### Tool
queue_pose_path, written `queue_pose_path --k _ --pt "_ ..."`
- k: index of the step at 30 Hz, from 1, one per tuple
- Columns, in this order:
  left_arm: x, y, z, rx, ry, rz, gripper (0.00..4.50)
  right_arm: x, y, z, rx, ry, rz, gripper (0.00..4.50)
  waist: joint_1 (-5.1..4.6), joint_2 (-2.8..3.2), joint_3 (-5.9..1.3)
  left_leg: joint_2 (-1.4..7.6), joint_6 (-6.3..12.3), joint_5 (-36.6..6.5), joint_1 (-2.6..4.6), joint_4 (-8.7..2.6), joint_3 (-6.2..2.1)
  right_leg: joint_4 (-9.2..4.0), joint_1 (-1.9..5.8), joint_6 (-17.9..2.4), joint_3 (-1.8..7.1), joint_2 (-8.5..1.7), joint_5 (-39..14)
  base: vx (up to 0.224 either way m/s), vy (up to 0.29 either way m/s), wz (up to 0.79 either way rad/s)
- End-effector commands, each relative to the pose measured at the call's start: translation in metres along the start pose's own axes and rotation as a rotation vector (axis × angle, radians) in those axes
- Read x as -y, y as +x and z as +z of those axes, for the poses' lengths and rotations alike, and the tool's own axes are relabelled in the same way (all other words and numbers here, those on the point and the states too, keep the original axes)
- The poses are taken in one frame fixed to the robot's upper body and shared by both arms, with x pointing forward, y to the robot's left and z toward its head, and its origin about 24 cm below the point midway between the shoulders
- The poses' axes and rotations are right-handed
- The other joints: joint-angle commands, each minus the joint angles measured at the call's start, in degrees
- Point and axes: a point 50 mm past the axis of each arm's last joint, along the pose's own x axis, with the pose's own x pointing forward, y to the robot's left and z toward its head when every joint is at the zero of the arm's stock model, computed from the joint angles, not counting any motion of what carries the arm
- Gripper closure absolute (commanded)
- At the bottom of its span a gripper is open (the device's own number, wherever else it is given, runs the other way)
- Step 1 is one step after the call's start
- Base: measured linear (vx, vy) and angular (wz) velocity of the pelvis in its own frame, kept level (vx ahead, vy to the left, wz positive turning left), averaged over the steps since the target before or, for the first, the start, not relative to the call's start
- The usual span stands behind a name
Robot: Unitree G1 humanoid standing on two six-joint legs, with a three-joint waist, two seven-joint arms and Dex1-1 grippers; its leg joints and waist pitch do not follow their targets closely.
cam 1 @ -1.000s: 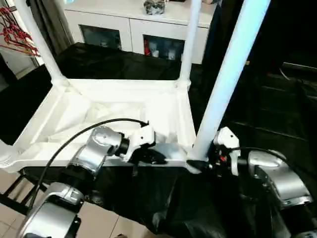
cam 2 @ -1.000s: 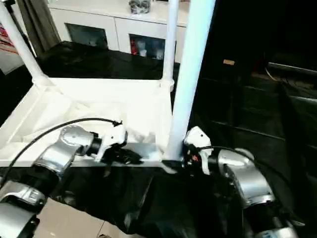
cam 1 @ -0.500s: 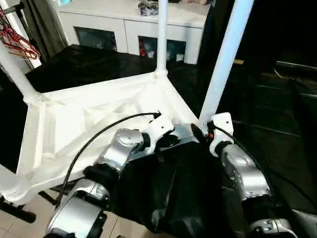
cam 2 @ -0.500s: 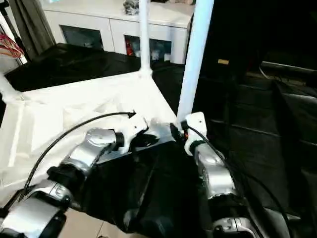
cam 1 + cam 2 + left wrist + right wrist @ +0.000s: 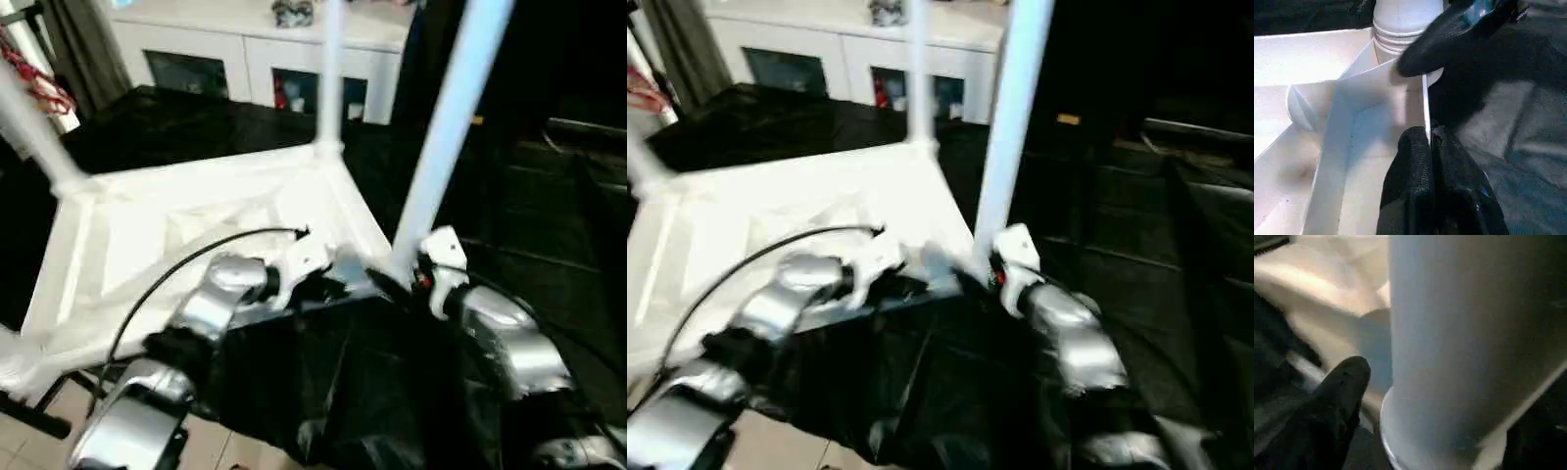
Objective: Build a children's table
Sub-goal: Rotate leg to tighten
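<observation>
the children's table lies upside down on a worktop draped in black cloth, its ribbed underside facing up and its legs rising from round corner sockets. at the left side a leg leans up and away from the far left corner of the top, and the near left corner of the top hangs out past the worktop's near edge over the tiled floor. further right, a thinner-looking leg stands upright in the far right corner socket, with a white cabinet with glass doors behind the worktop's far edge. the left hand is closed on the thin near rim of the top, one black finger on each side of the wall, close to the near right corner; a black cable loops over its silver forearm. just right of it, the near right leg stands in its socket, a ribbed collar visible at its base in the left wrist view. the right hand sits at the foot of this leg, at the near right corner of the top, its fingers standing wide apart on either side of the tube; whether they press on the leg cannot be told. to the right of that the black cloth falls away over the worktop's right edge into dark folds.
</observation>
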Motion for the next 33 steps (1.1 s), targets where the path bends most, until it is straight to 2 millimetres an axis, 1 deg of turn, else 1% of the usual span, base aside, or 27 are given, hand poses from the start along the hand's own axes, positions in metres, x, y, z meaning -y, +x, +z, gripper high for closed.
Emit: queue_pose_path --k 1,2,3,4,5,6,7,9,11,12,13,15,16,20,24,25,26,27,28,29,30,31,32,33 --pt "0.005 0.006 0.013 0.042 0.060 -0.077 4.50 -0.015 0.005 0.004 0.009 -0.022 0.148 0.61 0.32 -0.54 -3.34 2.43 5.05 -11.7 0.68 -3.67 -0.90 -3.32 2.88 -14.3 2.17 -3.07 -10.8 0.000 0.000 0.00" --pt "0.005 0.003 0.013 0.040 0.063 -0.093 4.50 -0.015 0.002 0.004 -0.001 -0.033 0.178 0.61 0.45 -0.66 -3.32 2.48 4.60 -12.5 0.80 -3.69 -0.89 -3.43 2.83 -14.1 2.15 -3.05 -12.1 0.000 0.000 0.00" --pt "0.005 0.001 0.012 0.039 0.064 -0.115 4.50 -0.015 -0.001 0.003 -0.010 -0.040 0.208 0.61 0.56 -0.69 -3.34 2.48 4.48 -12.7 0.76 -3.66 -0.90 -3.36 2.89 -14.1 2.16 -3.07 -12.4 0.000 0.000 0.00" --pt "0.007 -0.004 0.011 0.030 0.068 -0.155 4.50 -0.015 -0.006 0.003 -0.023 -0.045 0.264 0.61 0.77 -0.56 -3.35 2.57 4.37 -12.9 0.83 -3.71 -0.92 -3.35 2.81 -14.0 2.16 -3.07 -12.7 0.000 0.000 0.00" --pt "0.007 -0.004 0.011 0.030 0.068 -0.155 4.50 -0.015 -0.006 0.003 -0.023 -0.045 0.264 0.76 0.89 -0.55 -3.29 2.64 4.32 -12.7 0.75 -3.75 -0.89 -3.23 2.72 -14.0 2.22 -3.02 -12.2 0.000 0.000 0.00" --pt "0.008 -0.008 0.010 0.024 0.065 -0.184 4.50 -0.016 -0.010 0.004 -0.031 -0.046 0.309 0.86 0.96 -0.58 -3.31 2.62 4.22 -12.7 0.79 -3.74 -0.91 -3.20 2.75 -14.1 2.19 -3.02 -12.1 0.000 0.000 0.00" --pt "0.008 -0.009 0.010 0.022 0.064 -0.198 4.50 -0.016 -0.011 0.004 -0.034 -0.046 0.328 0.93 1.12 -0.55 -3.34 2.68 4.10 -12.9 0.88 -3.74 -0.92 -3.21 2.71 -14.3 2.22 -3.14 -12.2 0.000 0.000 0.00" --pt "0.008 -0.011 0.009 0.019 0.063 -0.212 4.50 -0.016 -0.013 0.005 -0.037 -0.047 0.347 0.96 1.19 -0.55 -3.36 2.69 4.03 -12.8 0.84 -3.72 -0.89 -3.13 2.70 -14.4 2.27 -3.12 -11.9 0.000 0.000 0.00" --pt "0.009 -0.016 0.007 0.005 0.061 -0.245 4.50 -0.017 -0.015 0.006 -0.038 -0.046 0.381 1.19 1.36 -0.70 -3.41 2.58 4.17 -12.1 0.81 -3.65 -0.85 -3.03 2.74 -14.6 2.22 -3.11 -11.4 0.000 0.000 0.00" --pt "0.009 -0.018 0.007 0.000 0.060 -0.258 4.50 -0.017 -0.016 0.006 -0.039 -0.045 0.393 1.34 1.38 -0.67 -3.42 2.60 4.21 -11.9 0.79 -3.65 -0.86 -3.00 2.76 -14.6 2.22 -3.11 -11.3 0.000 0.000 0.00" --pt "0.010 -0.019 0.006 -0.006 0.056 -0.270 4.50 -0.018 -0.016 0.006 -0.041 -0.045 0.407 1.34 1.40 -0.65 -3.43 2.68 4.19 -11.7 0.84 -3.67 -0.89 -2.98 2.72 -14.6 2.23 -3.16 -11.2 0.000 0.000 0.00" --pt "0.010 -0.021 0.005 -0.012 0.054 -0.277 4.50 -0.019 -0.017 0.005 -0.044 -0.043 0.424 1.34 1.45 -0.62 -3.42 2.66 4.10 -11.7 0.83 -3.65 -0.85 -2.95 2.69 -14.6 2.24 -3.12 -11.3 0.000 0.000 0.00" --pt "0.010 -0.021 0.004 -0.016 0.053 -0.281 4.50 -0.021 -0.018 0.005 -0.048 -0.044 0.437 1.69 1.48 -0.62 -3.39 2.63 4.03 -11.7 0.77 -3.67 -0.88 -2.97 2.71 -14.6 2.22 -3.15 -11.5 0.000 0.000 0.00" --pt "0.010 -0.021 0.003 -0.015 0.054 -0.261 4.50 -0.025 -0.018 0.001 -0.059 -0.037 0.457 1.82 1.63 -0.70 -3.42 2.62 3.76 -11.8 0.83 -3.66 -0.89 -3.04 2.69 -14.2 2.23 -3.19 -12.1 0.000 0.000 0.00" --pt "0.007 -0.014 0.003 -0.014 0.047 -0.186 4.50 -0.028 -0.015 -0.002 -0.050 -0.028 0.417 1.83 1.91 -0.64 -3.35 2.65 3.37 -12.6 0.97 -3.69 -0.84 -3.31 2.47 -13.8 2.33 -3.22 -13.5 0.000 0.000 0.00" --pt "0.004 -0.009 0.004 -0.008 0.036 -0.115 4.50 -0.026 -0.009 -0.004 -0.043 -0.012 0.327 1.84 2.07 -0.71 -3.30 2.66 2.98 -13.1 1.06 -3.77 -0.91 -3.43 2.44 -13.4 2.34 -3.24 -14.4 0.000 0.000 0.00" --pt "0.001 -0.004 0.007 0.003 0.028 -0.065 4.50 -0.023 -0.002 -0.007 -0.043 0.005 0.227 1.84 1.99 -0.78 -3.18 2.58 2.30 -13.9 1.11 -3.87 -0.98 -3.61 2.30 -12.9 2.35 -3.31 -16.1 0.000 0.000 0.00" --pt "-0.002 0.000 0.009 0.013 0.025 -0.024 4.50 -0.020 0.004 -0.009 -0.045 0.018 0.130 1.84 1.81 -0.83 -3.10 2.44 1.95 -14.3 1.00 -3.89 -0.97 -3.69 2.25 -12.5 2.35 -3.25 -17.2 0.000 0.000 0.00" --pt "-0.004 0.004 0.011 0.018 0.020 0.015 4.50 -0.017 0.009 -0.010 -0.043 0.034 0.046 1.84 1.56 -0.73 -3.00 2.29 0.75 -15.3 1.16 -4.09 -1.14 -4.06 2.09 -11.5 2.25 -3.35 -20.4 0.000 0.000 0.00" --pt "-0.005 0.006 0.012 0.020 0.018 0.034 4.50 -0.016 0.011 -0.011 -0.042 0.044 0.002 1.84 1.19 -1.02 -3.00 2.11 -0.04 -16.8 1.25 -4.16 -1.36 -4.43 2.22 -10.2 2.11 -3.39 -23.7 0.000 0.000 0.00" --pt "-0.006 0.011 0.014 0.020 0.008 0.062 4.50 -0.014 0.016 -0.012 -0.036 0.071 -0.079 1.84 0.99 -0.97 -3.00 2.18 -0.43 -16.6 1.27 -4.22 -1.44 -4.40 2.11 -9.8 2.20 -3.42 -24.0 0.000 0.000 0.00" --pt "-0.007 0.014 0.016 0.020 0.001 0.079 4.50 -0.013 0.019 -0.013 -0.033 0.089 -0.130 1.84 0.65 -0.82 -2.97 2.11 -0.60 -17.7 1.42 -4.24 -1.44 -4.66 1.85 -9.5 2.21 -3.34 -24.7 0.000 0.000 0.00" --pt "-0.009 0.019 0.018 0.022 -0.016 0.119 4.50 -0.012 0.025 -0.014 -0.024 0.125 -0.207 1.84 0.47 -0.88 -3.04 2.07 -0.39 -17.5 1.23 -4.28 -1.51 -4.64 2.10 -9.2 2.16 -3.35 -24.5 0.000 0.000 0.00" --pt "-0.010 0.025 0.022 0.024 -0.031 0.153 4.50 -0.013 0.031 -0.013 -0.011 0.154 -0.271 1.84 0.37 -0.74 -3.01 2.07 -0.26 -17.4 1.21 -4.29 -1.45 -4.69 1.98 -9.2 2.24 -3.30 -24.1 0.000 0.000 0.00"
